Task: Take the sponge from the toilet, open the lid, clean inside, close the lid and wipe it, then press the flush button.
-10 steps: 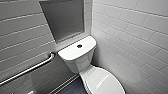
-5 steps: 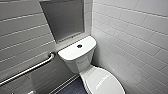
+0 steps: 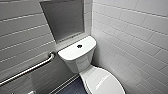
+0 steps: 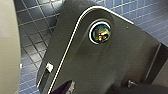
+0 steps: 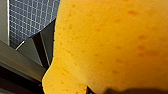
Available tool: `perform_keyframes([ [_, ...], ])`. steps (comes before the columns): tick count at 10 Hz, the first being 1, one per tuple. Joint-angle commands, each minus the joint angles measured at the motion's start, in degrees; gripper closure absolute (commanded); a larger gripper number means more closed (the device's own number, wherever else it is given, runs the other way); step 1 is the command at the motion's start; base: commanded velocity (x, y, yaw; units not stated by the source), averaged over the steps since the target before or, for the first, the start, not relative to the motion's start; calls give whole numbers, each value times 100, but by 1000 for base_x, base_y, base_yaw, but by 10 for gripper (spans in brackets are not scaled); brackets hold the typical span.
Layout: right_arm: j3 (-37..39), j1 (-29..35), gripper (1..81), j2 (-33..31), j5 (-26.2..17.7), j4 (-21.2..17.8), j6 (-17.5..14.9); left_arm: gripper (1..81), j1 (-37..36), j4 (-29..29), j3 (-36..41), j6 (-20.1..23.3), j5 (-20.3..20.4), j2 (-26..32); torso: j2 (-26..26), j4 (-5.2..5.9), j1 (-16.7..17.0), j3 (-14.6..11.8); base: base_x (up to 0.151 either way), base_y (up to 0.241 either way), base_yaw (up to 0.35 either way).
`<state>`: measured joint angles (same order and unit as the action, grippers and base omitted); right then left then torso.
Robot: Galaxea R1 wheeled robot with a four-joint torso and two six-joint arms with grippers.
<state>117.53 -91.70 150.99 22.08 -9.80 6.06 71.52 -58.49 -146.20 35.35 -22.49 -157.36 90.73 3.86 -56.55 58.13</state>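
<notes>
Right gripper (image 5: 112, 90) clenched on the sponge (image 5: 110, 42): bright orange, pitted, rounded outline, pressed close against my right wrist camera with small-square floor tile (image 5: 32, 20) behind it. Left gripper: I cannot tell its state; my left wrist camera gives me the robot's dark plate (image 4: 100, 65) hanging over blue grid floor, a pale curved surface (image 4: 8, 50) just beside it. Head view: the toilet (image 3: 81, 65), glossy white ceramic, stands in the corner; the lid (image 3: 105, 81) is down, smooth oval, bare. The flush button (image 3: 79, 46), round and dark, sits centred on the tank top. A steel grab bar (image 3: 27, 71) slants along the tiled wall; a grey recessed panel (image 3: 63, 18) above the tank.
</notes>
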Motion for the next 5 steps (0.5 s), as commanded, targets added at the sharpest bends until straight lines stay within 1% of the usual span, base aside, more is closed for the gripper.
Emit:
perform_keyframes([
  [1, 145, -38, 811, 12, -432, 110, 1, 10, 735, 546, -576, 33, 464, -753, 0, 0, 0, 0, 0, 0, 0],
  [2, 295, -38, 811, 117, -432, 110, 1, 10, 884, 637, -576, 24, 630, -807, 0, 0, 0, 0, 0, 0, 0],
  [3, 531, -21, 811, 257, -484, 110, 1, 10, 999, 690, -568, -11, 1043, -877, 0, 0, 0, 0, 0, 0, 0],
  [4, 743, -20, 811, 381, -582, 84, 1, 10, 1114, 716, -559, -20, 1177, -895, 0, 0, 0, -2, 0, 0, 0],
  [5, 858, -3, 811, 461, -608, 75, 9, 10, 1175, 743, -576, -37, 1203, -903, 2, 0, 0, -2, 0, 0, 0],
])
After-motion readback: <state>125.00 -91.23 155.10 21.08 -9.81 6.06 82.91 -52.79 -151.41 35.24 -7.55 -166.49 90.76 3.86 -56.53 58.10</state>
